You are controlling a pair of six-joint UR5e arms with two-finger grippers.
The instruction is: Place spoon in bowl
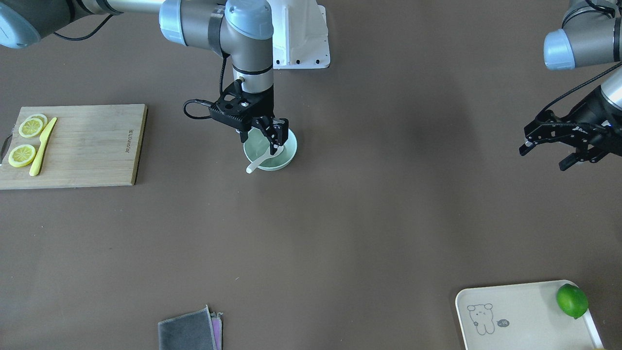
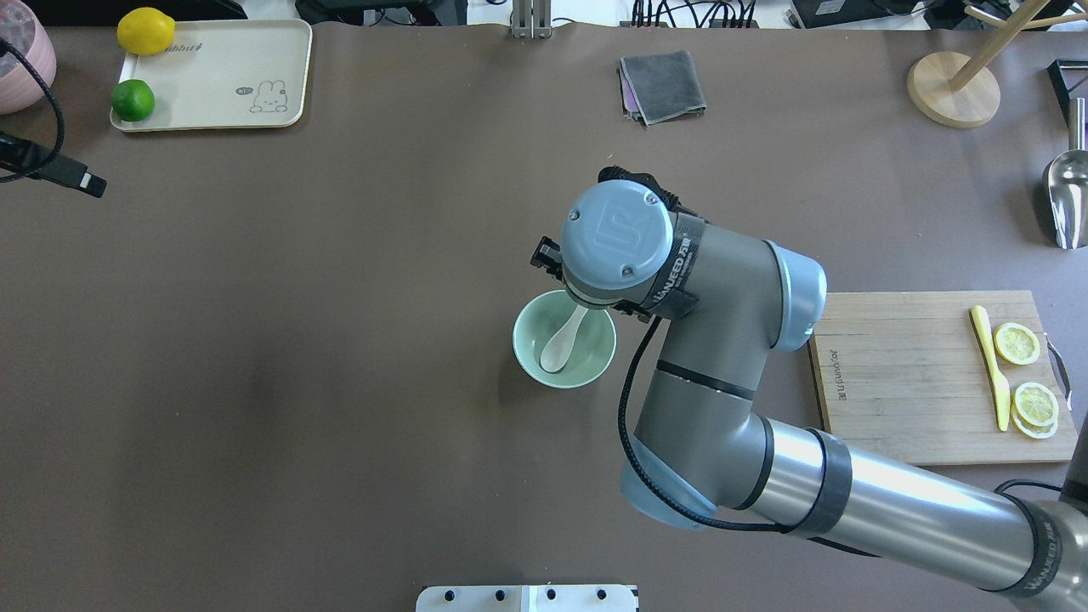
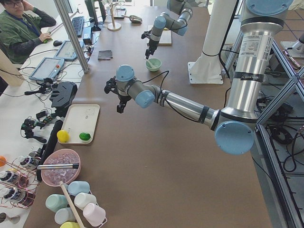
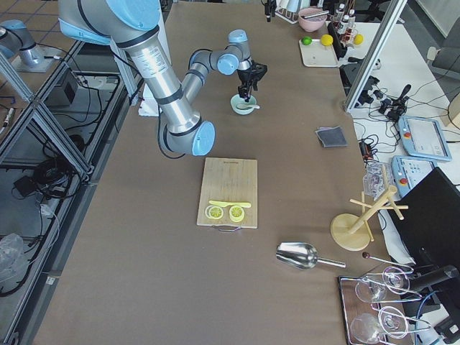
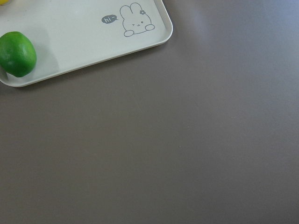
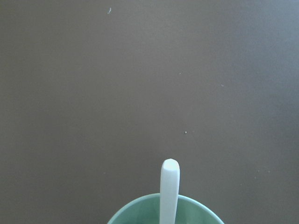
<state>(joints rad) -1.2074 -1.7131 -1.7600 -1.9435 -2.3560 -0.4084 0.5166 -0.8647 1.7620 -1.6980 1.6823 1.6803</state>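
Spoon sits scoop-down in the bowl, mid-worktop, handle over the rim. Right end effector hovers above, jaws apart and empty; left end effector gapes too. The spoon looks glossy, stiff, probably slippery and chippable: pinch the handle.

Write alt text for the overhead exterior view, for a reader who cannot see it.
A white spoon lies in a mint-green bowl mid-table, its handle running under the right arm's wrist above it. A cutting board with lemon slices and a yellow knife sits at right; a tray holding a lemon and a lime sits top left.
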